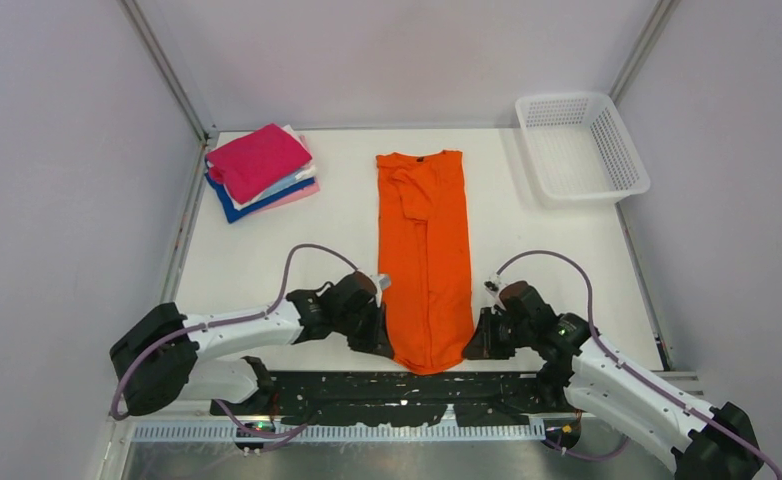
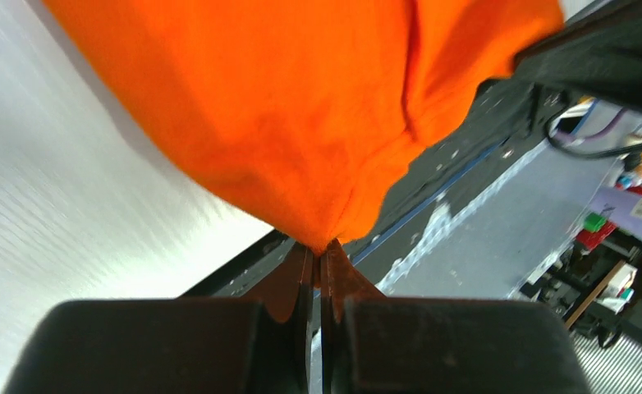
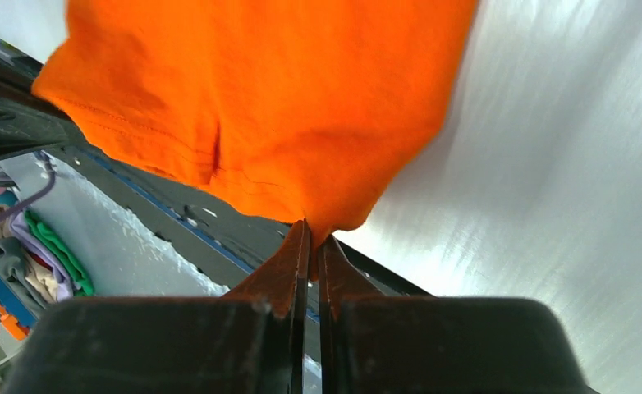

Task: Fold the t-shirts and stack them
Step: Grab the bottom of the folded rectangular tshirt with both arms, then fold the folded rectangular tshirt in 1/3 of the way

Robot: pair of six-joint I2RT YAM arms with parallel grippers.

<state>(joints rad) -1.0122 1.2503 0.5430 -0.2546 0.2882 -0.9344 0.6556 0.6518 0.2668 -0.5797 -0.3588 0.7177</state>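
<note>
Since the orange t-shirt (image 1: 425,255) lies as a narrow strip mid-table (image 1: 267,260) w/ sleeves tucked in, its long axis runs straight away from the arms: collar at the far end, hem at the near edge, by the dark base plate (image 1: 367,395). The left gripper (image 1: 381,340) is pinched tight on the near-left hem corner and the right gripper (image 1: 475,342) on the near-right one (both wrist cams show orange cloth nipped between closed fingers). Each arm is equally near its corner, and the rest of the shirt lies ahead of both. The next fold prob. carries the hem forward toward the collar, both arms together. The folded stack (image 1: 260,170), magenta on top, sits far left; the basket (image 1: 565,98) is far right.
</note>
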